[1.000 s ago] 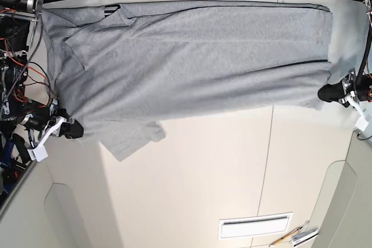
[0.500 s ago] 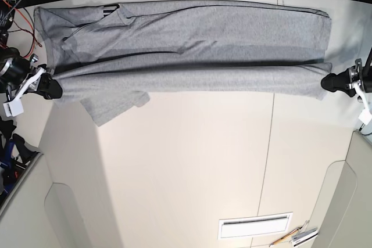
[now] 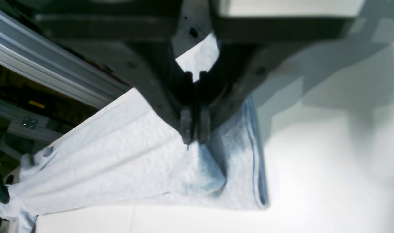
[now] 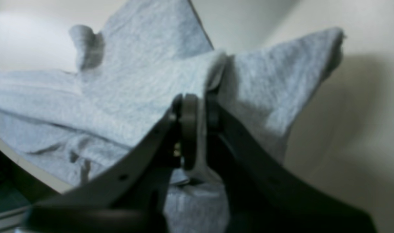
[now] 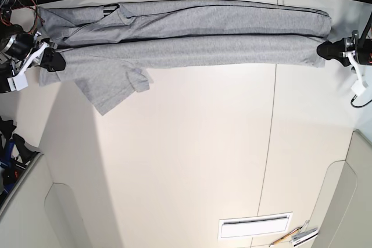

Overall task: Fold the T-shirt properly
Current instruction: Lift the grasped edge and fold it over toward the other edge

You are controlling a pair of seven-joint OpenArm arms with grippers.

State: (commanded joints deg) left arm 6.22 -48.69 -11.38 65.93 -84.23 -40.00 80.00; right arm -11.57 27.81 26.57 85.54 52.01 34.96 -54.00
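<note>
The light grey T-shirt [image 5: 186, 36] lies stretched in a long band along the table's far edge, folded lengthwise, with one sleeve [image 5: 113, 88] spilling toward the near side at the left. My left gripper [image 5: 321, 49] is shut on the T-shirt's corner at the base view's right end; its fingers [image 3: 186, 123] pinch a peak of the T-shirt's cloth [image 3: 125, 168]. My right gripper [image 5: 51, 59] is shut on the T-shirt's edge at the base view's left end, with the T-shirt's fabric [image 4: 119, 94] clamped between its fingers [image 4: 187, 129].
The cream table [image 5: 186, 161] has a seam [image 5: 268, 143] running front to back. A white vent-like slot [image 5: 254, 225] and some small tools [image 5: 299, 236] lie near the front edge. Cables and arm hardware [image 5: 11, 33] crowd the left side.
Both grippers have carried the T-shirt's near edge toward the table's far side, folding it over the rest. The cloth band is narrower and lies farther back than before.
</note>
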